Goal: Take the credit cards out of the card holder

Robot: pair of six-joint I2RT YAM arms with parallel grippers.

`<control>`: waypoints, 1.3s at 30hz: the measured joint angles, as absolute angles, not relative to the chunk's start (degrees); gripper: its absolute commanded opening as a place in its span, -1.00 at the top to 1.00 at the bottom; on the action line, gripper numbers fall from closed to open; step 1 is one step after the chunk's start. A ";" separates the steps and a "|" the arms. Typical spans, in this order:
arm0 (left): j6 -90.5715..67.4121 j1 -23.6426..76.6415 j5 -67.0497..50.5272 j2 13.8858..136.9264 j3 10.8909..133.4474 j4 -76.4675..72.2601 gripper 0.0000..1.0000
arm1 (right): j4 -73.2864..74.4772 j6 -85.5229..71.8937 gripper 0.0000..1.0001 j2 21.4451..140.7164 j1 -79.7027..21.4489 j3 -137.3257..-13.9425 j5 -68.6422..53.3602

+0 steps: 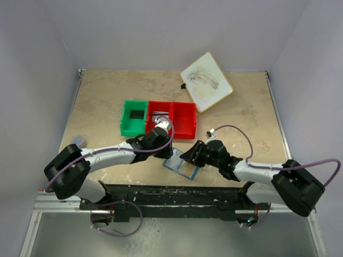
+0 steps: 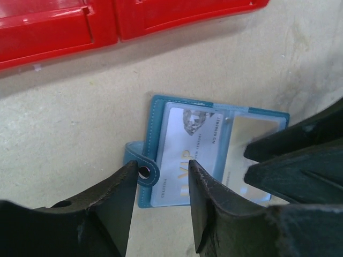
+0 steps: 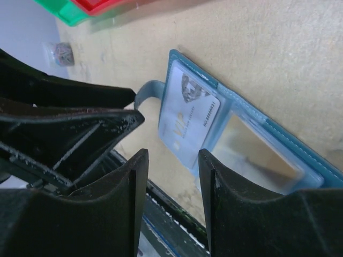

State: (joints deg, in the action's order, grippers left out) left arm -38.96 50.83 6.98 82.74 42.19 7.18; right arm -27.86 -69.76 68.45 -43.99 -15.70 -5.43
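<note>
The card holder (image 1: 181,167) lies open and flat on the table near its front edge, pale blue inside, with a snap strap (image 2: 140,165) on its left side. A pale card printed "VIP" (image 2: 187,155) sits in its left panel, and a tan, glossy card (image 2: 252,131) in its right panel. The holder (image 3: 321,166) and the VIP card (image 3: 188,119) also show in the right wrist view. My left gripper (image 2: 163,174) is open and empty just above the strap and the holder's left edge. My right gripper (image 3: 171,160) is open and empty over the holder's far edge. Each gripper's fingers show in the other's view.
A green bin (image 1: 126,124) holding a dark flat piece and two joined red bins (image 1: 185,120) stand just behind the holder. A grey-white piece (image 1: 159,114) lies in the left red bin. A white wood-rimmed board (image 1: 206,81) lies at the back, a little right of centre. The table's front rail (image 3: 177,219) runs close under my right gripper.
</note>
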 measured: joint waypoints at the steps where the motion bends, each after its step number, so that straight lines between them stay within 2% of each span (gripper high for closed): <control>1: -38.50 50.81 6.13 82.59 42.19 7.07 0.23 | -29.98 -70.54 0.11 69.54 -43.99 -15.42 -5.63; 4: -37.76 50.81 3.62 81.91 42.19 6.57 0.46 | -34.33 -71.94 0.16 73.34 -43.99 -15.38 -5.87; 14: -36.67 51.75 3.40 77.43 44.60 10.04 0.42 | -43.88 -75.37 0.28 84.97 -43.99 -15.38 -7.70; 17: -36.23 52.21 3.18 77.34 45.25 9.19 0.47 | -46.17 -76.49 0.28 86.26 -43.99 -15.07 -7.73; 24: -36.99 52.53 1.67 85.76 42.57 6.04 0.55 | -47.64 -78.08 0.35 86.41 -43.99 -14.11 -7.42; 31: -37.47 52.53 3.01 87.02 40.95 4.71 0.72 | -51.57 -79.22 0.52 88.55 -43.99 -12.93 -7.33; 34: -37.80 52.53 4.05 87.31 40.80 3.86 0.80 | -55.00 -80.03 0.67 90.87 -43.99 -12.60 -7.79; 39: -38.41 52.82 5.82 87.29 40.29 3.01 0.82 | -59.31 -80.62 0.65 93.19 -43.99 -11.57 -8.47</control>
